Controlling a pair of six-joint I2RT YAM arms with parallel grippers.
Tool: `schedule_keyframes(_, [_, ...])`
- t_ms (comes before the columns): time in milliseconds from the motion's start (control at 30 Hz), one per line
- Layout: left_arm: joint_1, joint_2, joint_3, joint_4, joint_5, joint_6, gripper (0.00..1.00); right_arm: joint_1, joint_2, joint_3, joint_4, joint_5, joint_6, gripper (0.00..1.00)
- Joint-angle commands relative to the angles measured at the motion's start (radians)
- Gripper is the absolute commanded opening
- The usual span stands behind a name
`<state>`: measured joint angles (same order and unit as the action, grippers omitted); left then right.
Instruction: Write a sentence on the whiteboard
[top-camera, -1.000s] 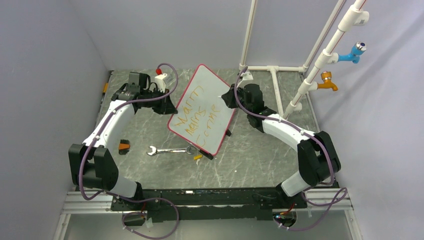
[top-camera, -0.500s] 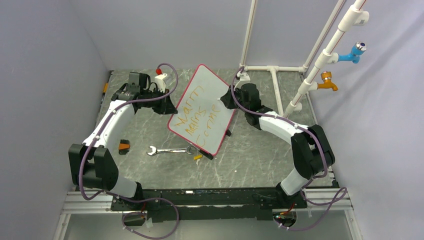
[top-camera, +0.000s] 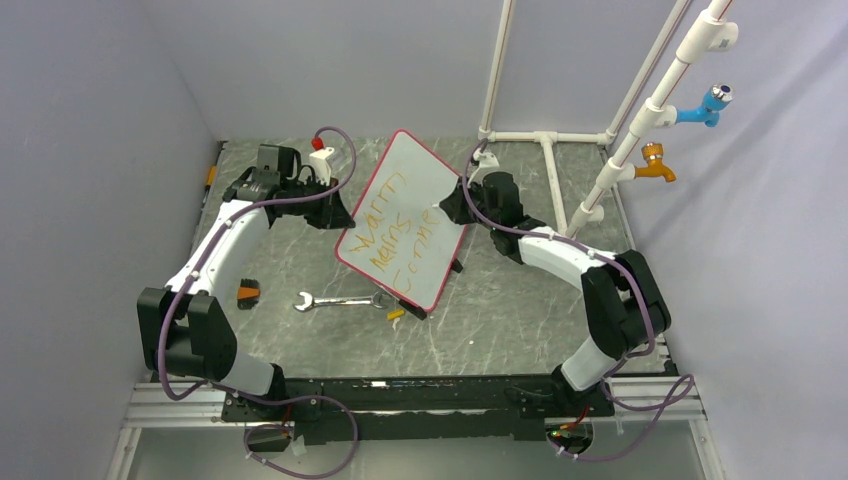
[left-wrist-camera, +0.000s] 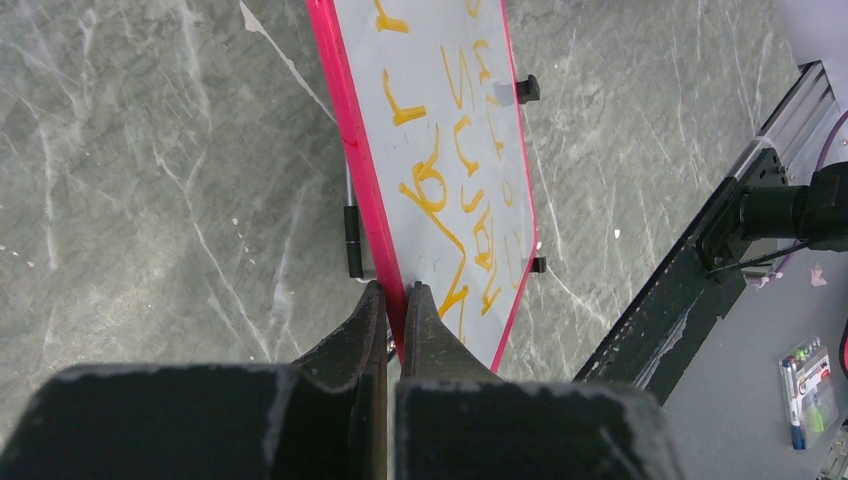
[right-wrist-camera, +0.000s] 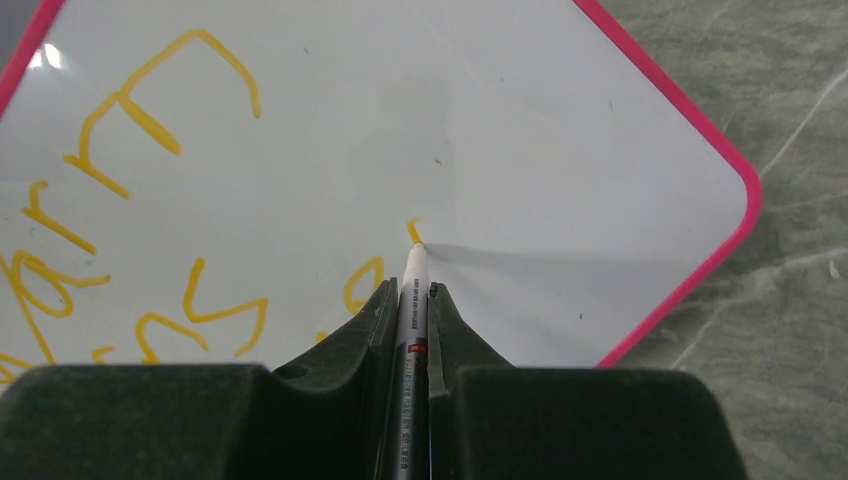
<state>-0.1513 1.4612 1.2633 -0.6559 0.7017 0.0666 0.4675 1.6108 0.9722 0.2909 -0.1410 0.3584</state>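
Right arm (top-camera: 560, 250) nudges marker (right-wrist-camera: 412, 285) leftward on whiteboard (top-camera: 412, 170).
Right fingers (right-wrist-camera: 384, 312) clamp the marker; left fingers (left-wrist-camera: 366, 322) pinch the board's rim.

Whiteboard (top-camera: 405, 222): flat rect. white board, rounded corners, thin red-pink rim, small blk clips on edges. Sits mid-bench (top-camera: 300, 260), turned diagonal, one corner twd far wall, opposite corner twd near edge. Face up, looks tilted; one long edge pinched in left hand (left-wrist-camera: 398, 292). Three lines of yellow-orange handwriting; far end blank.
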Motion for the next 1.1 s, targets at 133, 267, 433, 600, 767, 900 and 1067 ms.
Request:
schedule_keyframes(133, [-0.008,-0.052,0.004,0.043,0.053,0.043,0.00,0.006,-0.059,-0.067,0.013,0.007,0.006,0.00])
schedule_keyframes(267, [-0.008,-0.051,0.003,0.046,0.053,0.041,0.00,0.004,-0.052,-0.042,-0.012,0.051,-0.010,0.00])
schedule_keyframes(433, [-0.008,-0.051,0.002,0.045,0.050,0.043,0.00,0.004,-0.011,0.019,-0.047,0.108,-0.039,0.00])
schedule_keyframes(600, [-0.008,-0.048,0.004,0.042,0.050,0.046,0.00,0.001,0.023,0.065,-0.056,0.118,-0.050,0.00])
schedule_keyframes(767, [-0.008,-0.047,0.005,0.041,0.048,0.047,0.00,0.000,0.005,0.080,-0.072,0.117,-0.056,0.00])
schedule_keyframes(900, [-0.008,-0.048,0.006,0.041,0.047,0.046,0.00,0.000,-0.057,0.047,-0.078,0.114,-0.054,0.00])
schedule_keyframes(1067, [-0.008,-0.048,0.004,0.041,0.047,0.045,0.00,0.000,-0.125,0.035,-0.087,0.107,-0.066,0.00])
